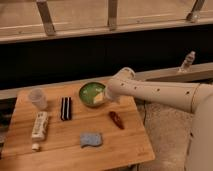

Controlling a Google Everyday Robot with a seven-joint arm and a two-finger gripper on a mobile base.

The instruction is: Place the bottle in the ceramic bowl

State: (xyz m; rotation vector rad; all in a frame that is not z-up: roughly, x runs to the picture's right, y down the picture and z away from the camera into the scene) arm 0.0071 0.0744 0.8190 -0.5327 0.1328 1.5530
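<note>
Gripper (104, 96) is positioned at the right rim of the bowl (88, 93); whether it is released or clenched cannot be told. A pale yellowish patch is seen inside the bowl right at the gripper, identity unclear. Cup (37, 98) is stood upright well left of the gripper, contents not discernible. Bottle (39, 125) is laid flat on the table (125, 145), far left of the gripper and nearer the front edge, well apart from the bowl. Its long axis runs near-to-far, cap pointed at the front edge.
</note>
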